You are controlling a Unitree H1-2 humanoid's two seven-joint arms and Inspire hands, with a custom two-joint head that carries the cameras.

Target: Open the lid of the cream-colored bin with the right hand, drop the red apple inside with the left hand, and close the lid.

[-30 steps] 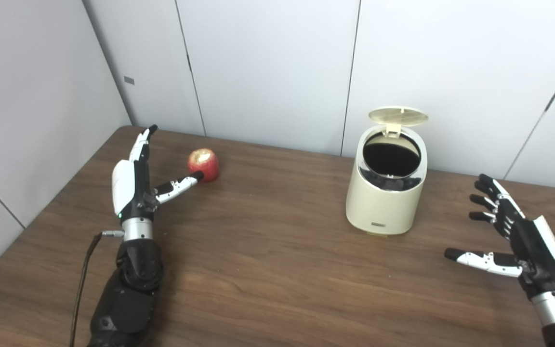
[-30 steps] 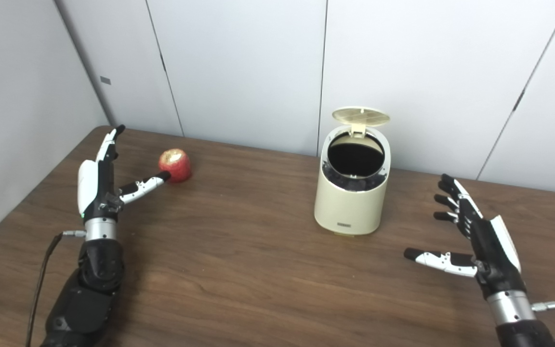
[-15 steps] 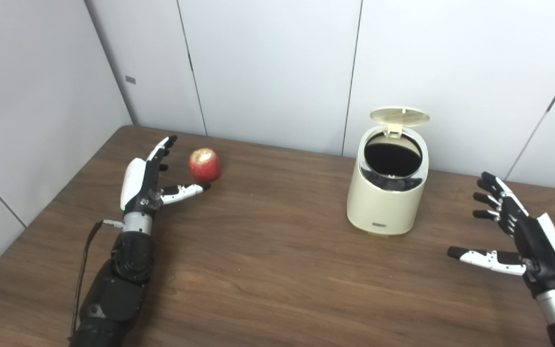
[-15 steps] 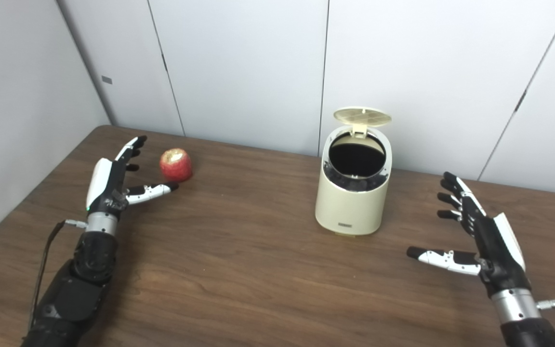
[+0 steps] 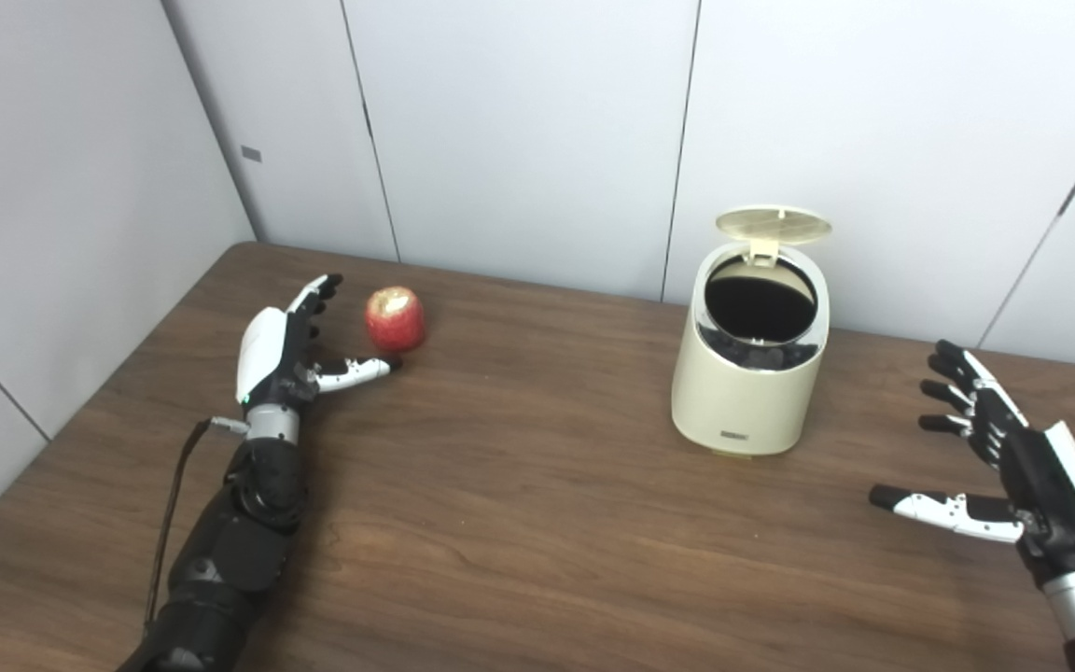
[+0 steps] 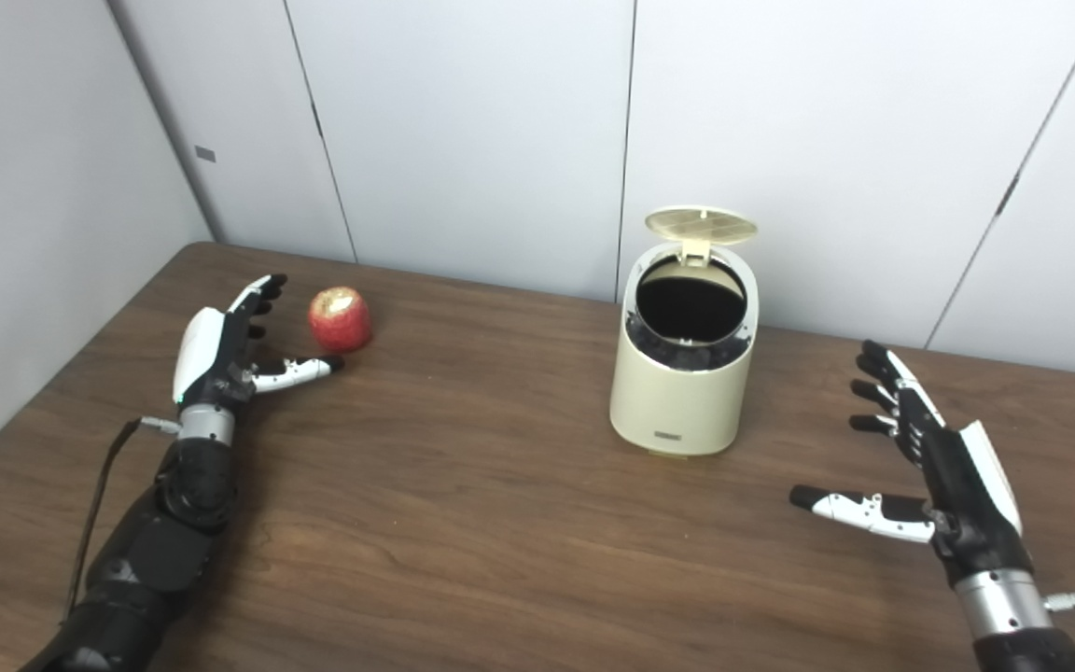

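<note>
Lid (image 5: pixel 773 224) of cream bin (image 5: pixel 748 392) already up; apple pickup is step in hand. Red apple (image 5: pixel 395 318) on worktop (image 5: pixel 519 523), just beside your left hand (image 5: pixel 287 343), fingers spread, empty. Right hand (image 5: pixel 1013 467) spread, idle, well clear. Next: wrap left fingers round apple, lift, carry over opening

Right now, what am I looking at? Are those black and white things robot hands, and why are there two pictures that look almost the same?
Yes, those are robot hands. Two cameras in the robot's head, like two eyes, take the two pictures, so they nearly match. On the brown table stands a cream-colored bin with its lid flipped up, so you can see the dark inside. A red apple lies near the left robot hand, which is open around it but not holding it yet. The right robot hand is open too, waiting beside the bin and holding nothing.
</note>
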